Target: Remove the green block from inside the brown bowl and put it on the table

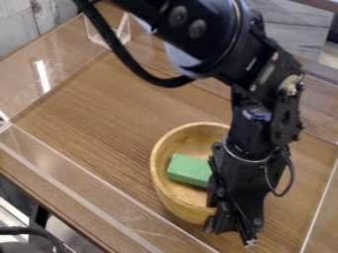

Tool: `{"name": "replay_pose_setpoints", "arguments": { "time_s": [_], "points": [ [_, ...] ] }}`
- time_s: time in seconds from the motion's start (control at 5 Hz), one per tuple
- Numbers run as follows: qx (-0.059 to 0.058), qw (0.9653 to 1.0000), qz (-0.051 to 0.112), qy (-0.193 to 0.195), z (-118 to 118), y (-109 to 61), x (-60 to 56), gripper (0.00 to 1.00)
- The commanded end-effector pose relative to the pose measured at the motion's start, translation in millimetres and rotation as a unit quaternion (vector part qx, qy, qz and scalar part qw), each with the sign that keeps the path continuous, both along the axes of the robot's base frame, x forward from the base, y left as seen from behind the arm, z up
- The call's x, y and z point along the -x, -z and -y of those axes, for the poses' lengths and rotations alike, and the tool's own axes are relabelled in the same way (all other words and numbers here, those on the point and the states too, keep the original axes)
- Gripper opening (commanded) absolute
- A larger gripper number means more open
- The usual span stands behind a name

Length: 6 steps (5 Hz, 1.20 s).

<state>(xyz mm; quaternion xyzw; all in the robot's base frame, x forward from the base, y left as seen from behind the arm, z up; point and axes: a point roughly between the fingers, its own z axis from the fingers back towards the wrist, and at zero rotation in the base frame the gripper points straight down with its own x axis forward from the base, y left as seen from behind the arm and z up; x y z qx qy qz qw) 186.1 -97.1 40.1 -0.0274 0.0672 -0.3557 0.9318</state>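
Observation:
The green block (pixel 191 171) lies flat inside the brown bowl (pixel 179 144), against its left inner wall. My gripper (pixel 235 229) points straight down at the bowl's near right rim, its black fingers pressed together with nothing visibly between them. The fingertips sit low by the rim, to the right of the block and apart from it. The arm's black body hides the right part of the bowl. The table (pixel 119 109) is a brown wood-grain top.
Clear plastic walls (pixel 53 59) run along the table's edges, one close to the bowl at the near edge (pixel 79 178). The arm's upper links (pixel 199 40) stretch across the top of the view.

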Motion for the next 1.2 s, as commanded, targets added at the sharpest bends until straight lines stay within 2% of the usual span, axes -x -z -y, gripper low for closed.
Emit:
{"name": "replay_pose_setpoints", "arguments": {
  "time_s": [0.0, 0.4, 1.0],
  "points": [
    [0.012, 0.9998, 0.009, -0.014, -0.5, -4.9, -8.0, 0.00],
    [0.020, 0.9996, 0.006, -0.021, -0.6, -3.4, -8.6, 0.00],
    [0.034, 0.9983, -0.019, -0.043, -3.4, -16.9, 0.0, 0.00]
  ]
}}
